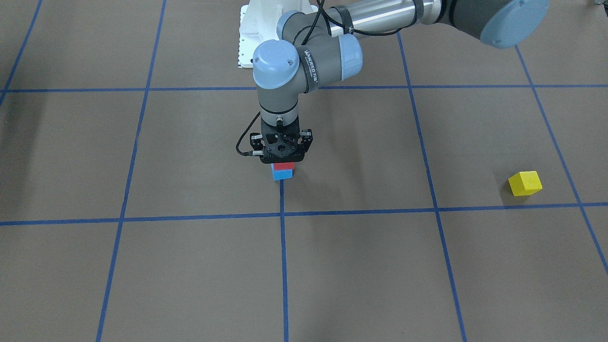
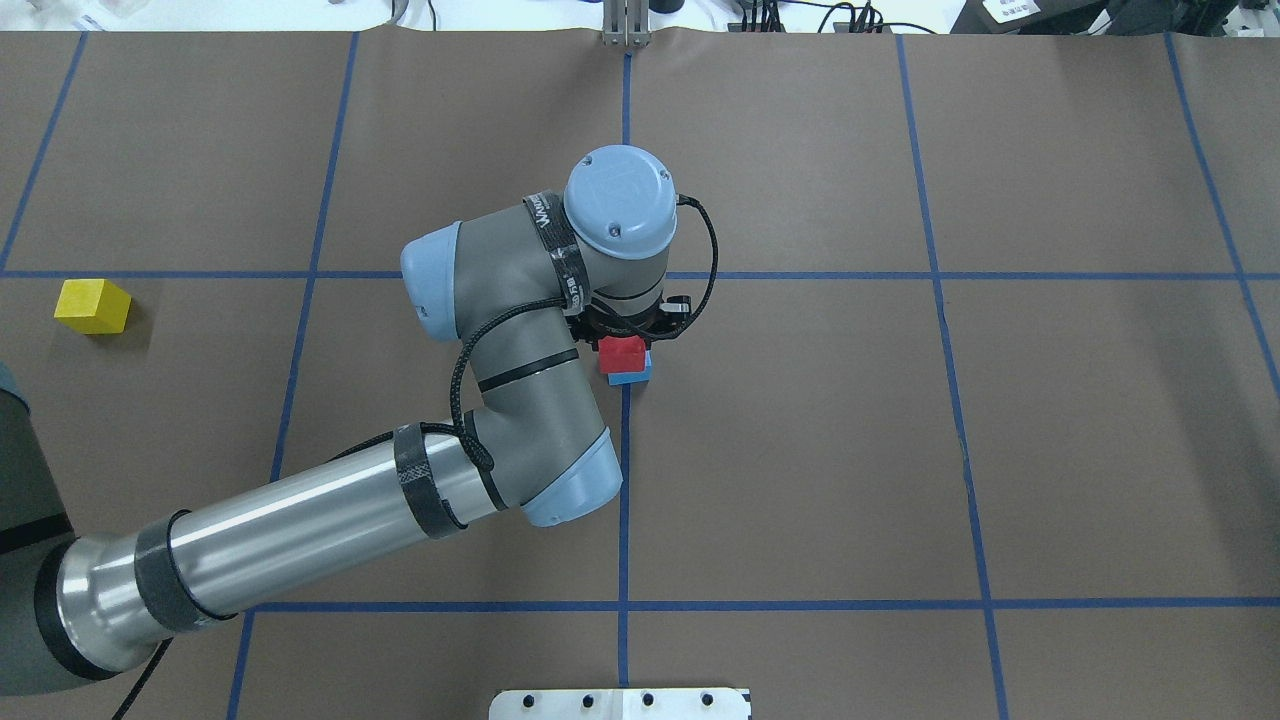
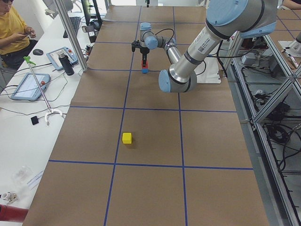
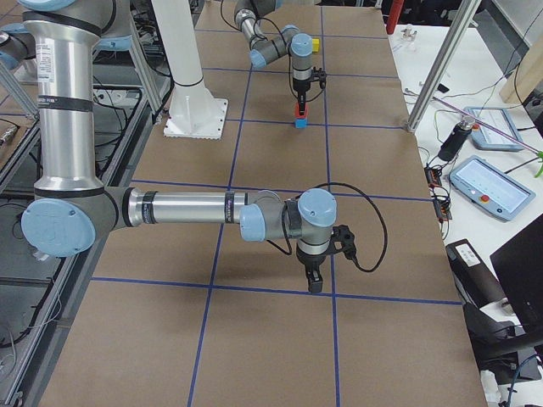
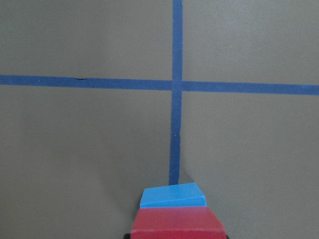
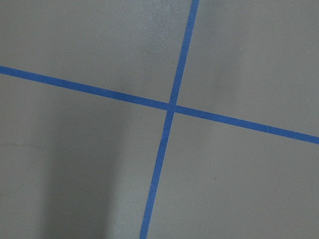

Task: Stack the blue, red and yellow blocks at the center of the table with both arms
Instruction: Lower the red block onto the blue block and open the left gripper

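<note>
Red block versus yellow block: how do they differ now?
The red block sits atop the blue block at centre; the yellow block lies alone on the table, far off. The left gripper stands over the red block; nothing is near the yellow block. Both are equal-sized cubes.

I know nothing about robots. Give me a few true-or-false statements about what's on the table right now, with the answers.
1. The red block sits on the blue block. True.
2. The yellow block lies on top of the red block. False: it lies alone on the table, off to the robot's left.
3. The left arm hangs right over the red block. True.
4. The right arm reaches the red block too. False: it hangs over a tape cross, away from all three blocks.
</note>
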Action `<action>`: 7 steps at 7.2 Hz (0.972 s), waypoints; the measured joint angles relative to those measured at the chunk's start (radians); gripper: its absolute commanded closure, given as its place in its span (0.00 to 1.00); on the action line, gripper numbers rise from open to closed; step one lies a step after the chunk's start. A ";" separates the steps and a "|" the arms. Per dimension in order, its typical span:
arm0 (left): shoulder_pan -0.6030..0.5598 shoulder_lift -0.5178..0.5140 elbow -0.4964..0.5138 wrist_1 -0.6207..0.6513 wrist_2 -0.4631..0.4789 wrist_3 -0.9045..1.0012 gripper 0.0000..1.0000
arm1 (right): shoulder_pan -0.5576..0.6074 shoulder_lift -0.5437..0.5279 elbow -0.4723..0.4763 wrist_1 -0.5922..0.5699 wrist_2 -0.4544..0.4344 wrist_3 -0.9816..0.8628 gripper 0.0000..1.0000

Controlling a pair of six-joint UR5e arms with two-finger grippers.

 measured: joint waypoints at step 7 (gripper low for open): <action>0.001 -0.004 -0.004 -0.001 -0.004 -0.003 0.14 | 0.000 0.003 -0.003 0.000 0.000 0.000 0.01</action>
